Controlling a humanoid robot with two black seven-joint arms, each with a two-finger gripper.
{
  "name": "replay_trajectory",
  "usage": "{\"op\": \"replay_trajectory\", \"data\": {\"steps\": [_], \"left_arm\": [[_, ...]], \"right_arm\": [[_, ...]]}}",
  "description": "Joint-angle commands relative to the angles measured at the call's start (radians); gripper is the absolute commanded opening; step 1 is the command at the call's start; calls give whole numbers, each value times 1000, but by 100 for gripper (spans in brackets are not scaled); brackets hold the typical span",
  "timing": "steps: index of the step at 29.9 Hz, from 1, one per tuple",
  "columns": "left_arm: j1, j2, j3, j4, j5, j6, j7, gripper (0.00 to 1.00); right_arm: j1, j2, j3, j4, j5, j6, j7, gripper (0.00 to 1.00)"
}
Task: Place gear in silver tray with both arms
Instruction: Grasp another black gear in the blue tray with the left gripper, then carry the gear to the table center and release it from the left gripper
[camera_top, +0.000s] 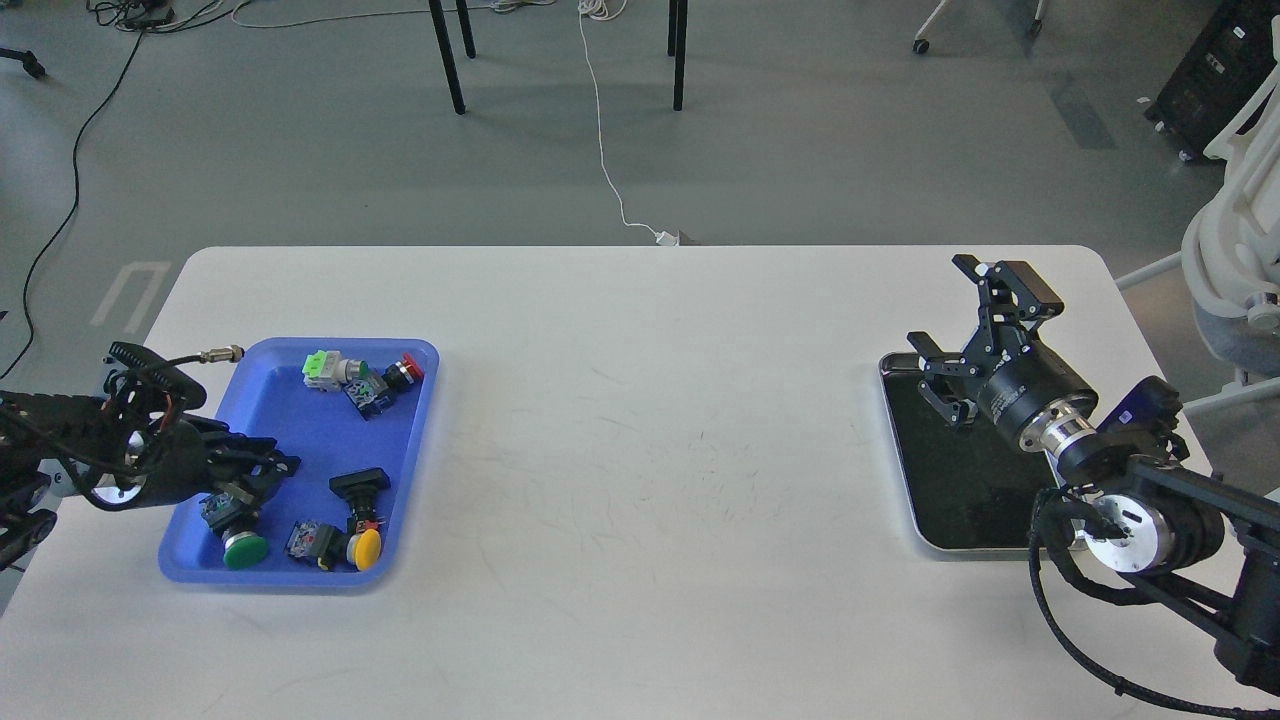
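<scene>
Inspection finds the task at an early stage, with nothing delivered. The silver tray (935, 530) lies on the table (640, 450) at the far right, and what shows of its dark floor is bare; part of it is hidden under the right arm. All the gear sits in the blue tray (420, 400), well to the left of the silver tray: a green-white part (325, 368) and a red-capped switch (385, 385) at its far end, a black-topped switch (360, 487) and a yellow button (365, 548) toward its near end, and a green button (243, 548) at its near left corner. The left gripper (245, 480) is down inside the blue tray, directly over the green button's body; it is dark and foreshortened, so I cannot tell whether its fingers are spread or pinching that piece. The right gripper (975, 330) hangs over the far edge of the silver tray with fingers spread wide and empty. Judgement: a first pick appears to be under way on the left, not yet secured. Remaining: gripping and lifting a piece, carrying it across to the silver tray, and releasing it there, then the same for the other pieces.
</scene>
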Motion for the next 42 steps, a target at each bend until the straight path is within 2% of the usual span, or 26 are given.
{"op": "replay_trajectory", "data": {"steps": [1,4,9,16,19,25,27,32,36,42], "left_arm": [[-1,0,10,2,2,14,1,15],[-5,3,10,2,1,17,1,12],[-19,3,4,-7,-18,17,1,12],[-149,31,6,-76,-65,-4,1,13],[-217,48,4,-145,-67,-21,1,13],[-350,22,4,-338,-65,-139,1,13],[-366,-38,6,-348,-58,-170,1,13],[-398,-274,50,-323,8,-211,1,13],[-412,-455,128,-233,9,-211,1,13],[-459,-642,190,-101,9,-211,1,14]], "right_arm": [[-1,0,0,0,0,0,0,97],[-1,0,0,0,0,0,0,97],[-1,0,2,0,0,0,0,97],[0,0,2,-1,0,0,0,97],[2,0,2,-1,0,0,0,97],[11,0,-1,-4,0,0,0,97],[22,6,-1,-3,0,0,0,97],[101,0,-31,-7,0,-3,0,97],[219,-32,-116,-9,3,-5,0,97],[388,-52,-259,-3,2,-2,0,97]]}}
